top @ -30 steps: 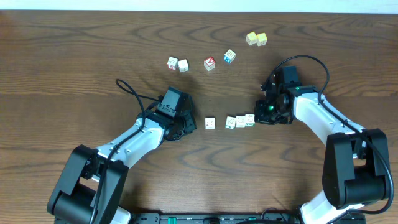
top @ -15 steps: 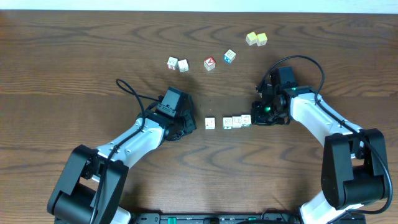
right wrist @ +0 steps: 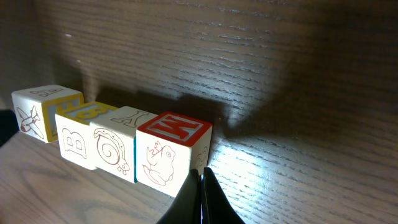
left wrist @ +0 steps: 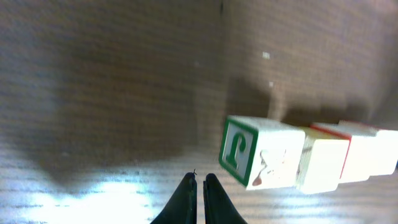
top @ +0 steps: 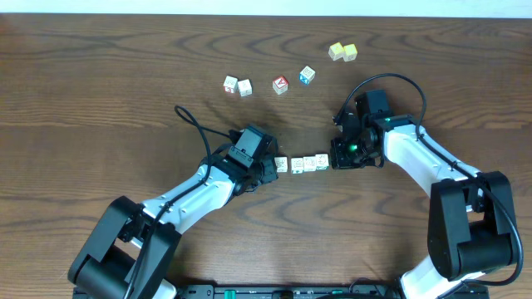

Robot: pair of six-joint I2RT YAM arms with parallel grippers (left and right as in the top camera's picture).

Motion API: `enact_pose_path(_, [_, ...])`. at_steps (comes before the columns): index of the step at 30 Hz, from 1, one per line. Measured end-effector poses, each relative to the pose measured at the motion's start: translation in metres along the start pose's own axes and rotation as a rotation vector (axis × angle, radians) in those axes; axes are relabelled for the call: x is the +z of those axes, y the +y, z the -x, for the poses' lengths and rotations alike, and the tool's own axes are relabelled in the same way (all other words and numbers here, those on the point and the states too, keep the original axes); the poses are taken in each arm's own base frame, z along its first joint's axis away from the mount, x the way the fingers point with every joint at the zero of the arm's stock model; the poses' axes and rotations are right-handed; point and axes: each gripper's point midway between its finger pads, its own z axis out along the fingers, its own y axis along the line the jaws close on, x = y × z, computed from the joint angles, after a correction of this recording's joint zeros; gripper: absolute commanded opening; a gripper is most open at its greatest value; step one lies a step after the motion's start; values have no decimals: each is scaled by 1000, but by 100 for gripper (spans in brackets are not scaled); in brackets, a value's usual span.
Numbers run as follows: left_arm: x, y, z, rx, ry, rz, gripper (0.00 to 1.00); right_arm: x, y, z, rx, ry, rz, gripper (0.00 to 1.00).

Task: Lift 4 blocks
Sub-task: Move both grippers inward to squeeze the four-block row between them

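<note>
Four small white picture blocks stand side by side in a row at the table's middle [top: 301, 164]. In the right wrist view the row runs from an airplane block [right wrist: 37, 112] to a red-topped frog block [right wrist: 171, 152]. My right gripper [right wrist: 201, 175] is shut, and its tips rest against the frog block's right side [top: 335, 158]. In the left wrist view a green-lettered block [left wrist: 258, 152] ends the row. My left gripper [left wrist: 199, 180] is shut with nothing in it. It sits just beside that end [top: 272, 169].
Farther back lie two white cubes with pink-red edges [top: 237, 85], a red-faced cube [top: 280, 85], a blue-sided cube [top: 307, 75] and two pale yellow cubes [top: 342, 51]. Both arms' cables loop over the table beside them.
My right gripper slid left and pushed three blocks toward the fourth, narrowing the gap. My left arm swung right, up to the row's left end.
</note>
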Motion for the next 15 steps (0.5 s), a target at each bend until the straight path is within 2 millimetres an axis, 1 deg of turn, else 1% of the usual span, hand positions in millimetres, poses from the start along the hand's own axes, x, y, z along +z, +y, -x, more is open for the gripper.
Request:
enact_pose_path(5, [-1, 0, 14, -22, -72, 14, 8, 0, 0, 0, -1, 1, 0, 1])
enact_pose_path(9, [-1, -6, 25, -53, -120, -10, 7, 0, 0, -1, 1, 4, 0, 1])
enact_pose_path(11, [-2, -7, 27, -64, -131, -16, 7, 0, 0, -2, 4, 9, -1, 1])
enact_pose_path(15, [-1, -7, 25, -80, -127, -11, 8, 1, 1, -4, 2, 17, -1, 1])
